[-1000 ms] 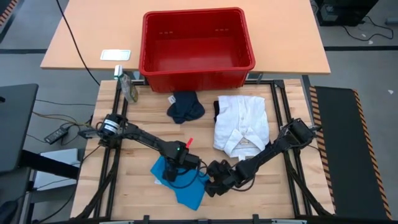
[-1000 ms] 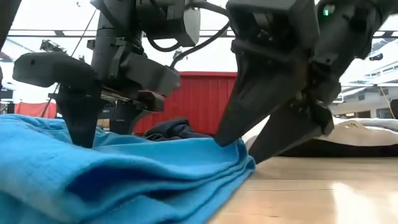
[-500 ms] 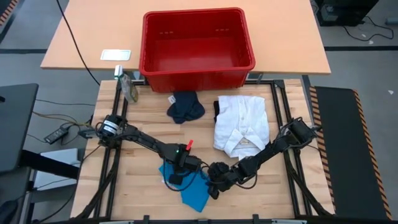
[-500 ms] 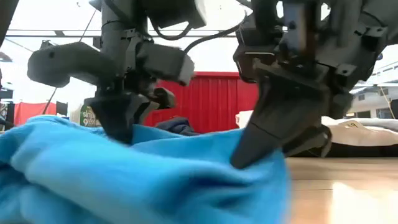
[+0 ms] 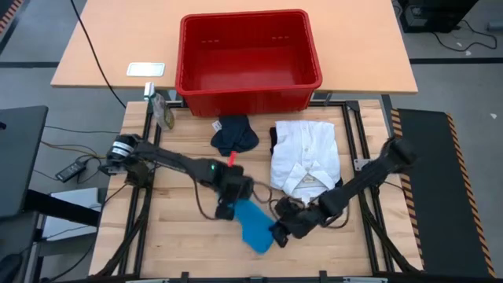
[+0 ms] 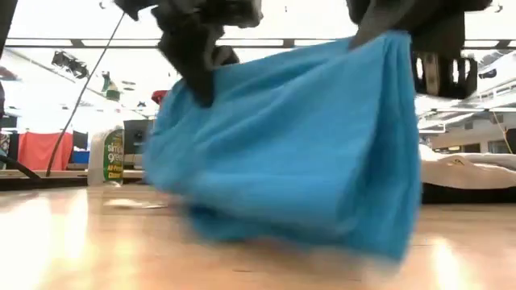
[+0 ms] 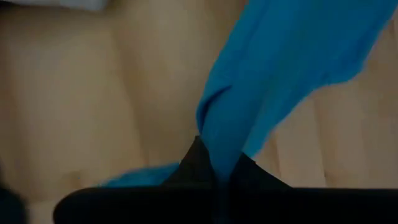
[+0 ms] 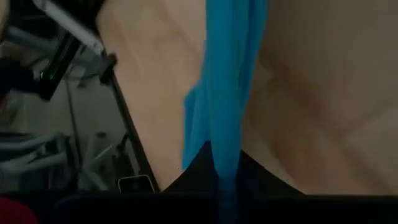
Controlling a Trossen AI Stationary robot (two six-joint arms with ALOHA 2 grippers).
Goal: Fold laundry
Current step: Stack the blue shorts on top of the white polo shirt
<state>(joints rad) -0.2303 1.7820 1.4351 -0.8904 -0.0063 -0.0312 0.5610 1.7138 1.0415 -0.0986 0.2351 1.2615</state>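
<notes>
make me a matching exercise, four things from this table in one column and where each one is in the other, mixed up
Things:
1. blue cloth
2. white shirt
3. dark garment
4. red basket

Places:
A. lying flat on the table's right side
B. at the table's far edge
C. bunched just in front of the basket
D. hanging between both grippers, off the table

Pairs: 1-D, 2-A, 3-C, 4-B

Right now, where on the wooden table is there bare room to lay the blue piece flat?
Bare wood lies left of the blue piece, below the left arm, and along the front right corner. The back is crowded: dark garment, white garment, red basket.
</notes>
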